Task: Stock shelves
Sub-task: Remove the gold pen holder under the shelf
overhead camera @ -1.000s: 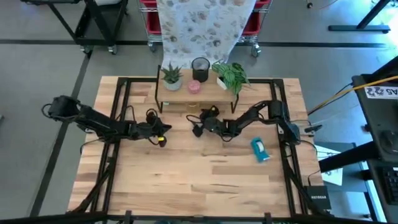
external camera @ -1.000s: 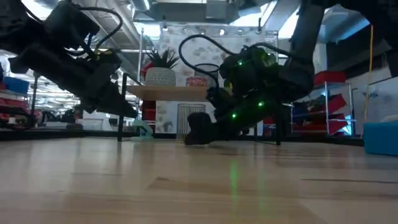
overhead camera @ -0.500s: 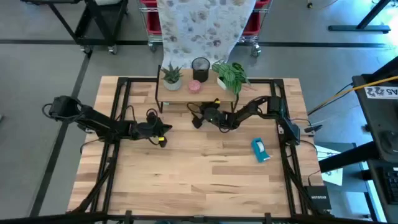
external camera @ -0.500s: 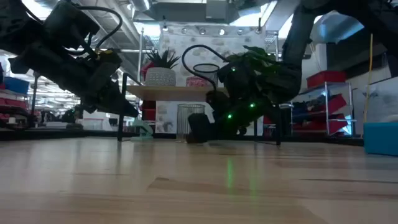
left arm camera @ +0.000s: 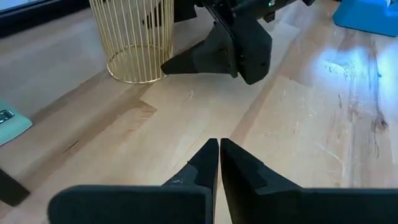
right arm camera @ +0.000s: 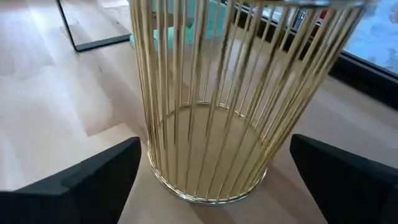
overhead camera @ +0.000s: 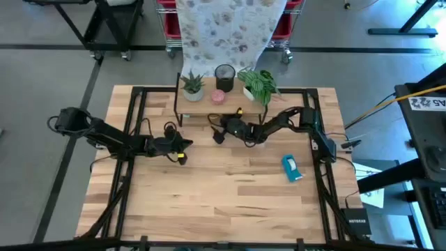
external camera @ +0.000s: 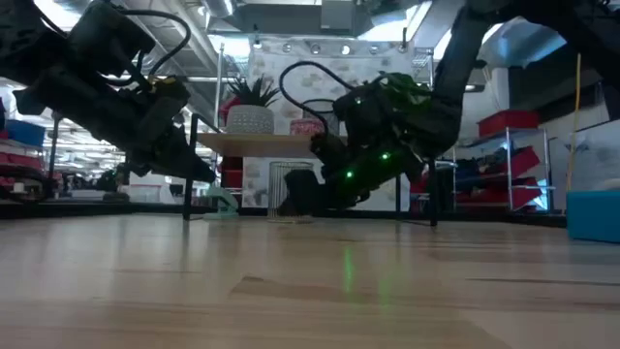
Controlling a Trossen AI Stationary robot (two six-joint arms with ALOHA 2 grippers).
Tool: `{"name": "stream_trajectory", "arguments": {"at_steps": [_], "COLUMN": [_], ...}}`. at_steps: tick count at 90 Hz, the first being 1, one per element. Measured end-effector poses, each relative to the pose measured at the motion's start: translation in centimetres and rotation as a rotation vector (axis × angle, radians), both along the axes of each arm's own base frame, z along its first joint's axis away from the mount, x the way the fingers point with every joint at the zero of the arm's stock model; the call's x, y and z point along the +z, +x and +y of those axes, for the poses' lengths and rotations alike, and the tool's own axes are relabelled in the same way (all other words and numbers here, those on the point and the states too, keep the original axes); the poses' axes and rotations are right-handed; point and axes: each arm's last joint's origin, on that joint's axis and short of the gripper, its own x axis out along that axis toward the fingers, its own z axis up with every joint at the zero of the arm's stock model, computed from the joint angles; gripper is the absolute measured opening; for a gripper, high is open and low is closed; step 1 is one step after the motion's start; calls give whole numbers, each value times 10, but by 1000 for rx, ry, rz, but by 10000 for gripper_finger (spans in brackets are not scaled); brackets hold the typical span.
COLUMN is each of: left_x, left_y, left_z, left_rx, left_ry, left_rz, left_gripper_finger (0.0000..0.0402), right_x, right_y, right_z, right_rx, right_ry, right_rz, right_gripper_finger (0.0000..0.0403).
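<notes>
The shelves stand at the table's far middle, their wood top bearing two potted plants, a black cup and a pink pot. A gold wire basket stands upright on the tabletop under the shelves' front edge. My right gripper is open, level with the table, with one finger on each side of the basket and a gap showing to each finger. My left gripper is shut on nothing, left of the basket above the table.
A blue box lies on the table right of centre. A teal object lies under the shelves' left part, beside a thin black leg. Black rails run along the table's left and right sides. Bare wood spreads toward the near edge.
My right gripper has gone toward the table's far edge and slightly left, up to the shelves' front, so that its fingers now flank the basket. The basket has stayed where it was.
</notes>
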Motion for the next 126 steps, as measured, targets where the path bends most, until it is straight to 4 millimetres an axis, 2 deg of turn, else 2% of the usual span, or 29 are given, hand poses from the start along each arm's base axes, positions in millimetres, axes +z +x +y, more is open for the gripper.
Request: {"name": "stream_trajectory", "arguments": {"at_steps": [43,72,82,93,107,119,126], "left_x": [0,0,0,0,-7,-18,-22], "left_y": [0,0,0,0,-4,-12,-13], "left_z": [0,0,0,0,5,14,19], "left_rx": [0,0,2,3,70,157,151], "left_ry": [-1,-1,-4,-5,-35,-77,-40], "left_rz": [-1,-1,-2,1,61,167,221], "left_gripper_finger": [0,0,0,0,0,0,0], "right_x": [4,4,4,2,2,2,2], "right_y": [2,5,6,9,11,9,7], "right_z": [-4,3,9,27,40,31,22], "right_rx": [163,395,486,548,427,314,301], "right_ry": [-20,21,57,37,-66,-90,-54], "right_rz": [-13,-26,-33,-8,43,52,34], "right_gripper_finger": [399,399,399,399,399,399,399]}}
